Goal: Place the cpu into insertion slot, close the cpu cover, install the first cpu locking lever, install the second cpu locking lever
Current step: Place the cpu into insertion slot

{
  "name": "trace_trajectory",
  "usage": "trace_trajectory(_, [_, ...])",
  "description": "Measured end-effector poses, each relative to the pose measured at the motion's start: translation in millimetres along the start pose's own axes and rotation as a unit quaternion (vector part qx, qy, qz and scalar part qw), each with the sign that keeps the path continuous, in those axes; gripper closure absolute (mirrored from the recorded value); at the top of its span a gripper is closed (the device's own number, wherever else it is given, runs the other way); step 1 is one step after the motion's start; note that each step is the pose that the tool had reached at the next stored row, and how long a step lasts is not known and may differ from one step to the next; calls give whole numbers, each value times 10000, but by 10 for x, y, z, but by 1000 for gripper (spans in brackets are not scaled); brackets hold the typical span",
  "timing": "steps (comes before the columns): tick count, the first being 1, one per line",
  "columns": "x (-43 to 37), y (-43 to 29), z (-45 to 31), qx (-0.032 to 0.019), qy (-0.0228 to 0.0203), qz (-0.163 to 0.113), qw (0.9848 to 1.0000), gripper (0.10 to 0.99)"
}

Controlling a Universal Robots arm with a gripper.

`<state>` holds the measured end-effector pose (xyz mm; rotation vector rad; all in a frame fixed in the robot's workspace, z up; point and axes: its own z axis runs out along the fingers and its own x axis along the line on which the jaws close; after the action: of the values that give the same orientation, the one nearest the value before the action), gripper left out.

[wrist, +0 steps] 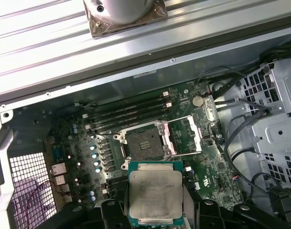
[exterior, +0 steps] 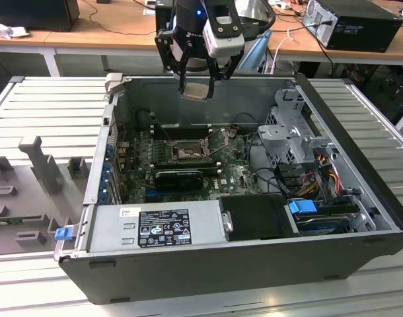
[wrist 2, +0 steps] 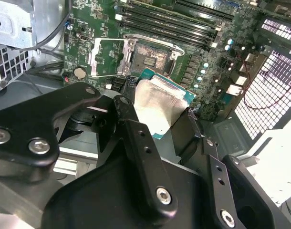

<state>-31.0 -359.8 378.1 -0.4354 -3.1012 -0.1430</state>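
Jaws clamped on the cpu by opposite edges, silver face up. It hangs above the open case, well clear of the insertion slot; cpu cover is flipped open. Chip judged light, stiff, slick, fragile underneath, so edge grip only.

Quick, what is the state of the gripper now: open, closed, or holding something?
The gripper is holding the cpu in the air; the insertion slot is empty.
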Motion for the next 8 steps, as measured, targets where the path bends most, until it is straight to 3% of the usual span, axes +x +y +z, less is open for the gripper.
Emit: trace_trajectory(8, [0,0,0,-3,-12,130,9999,545])
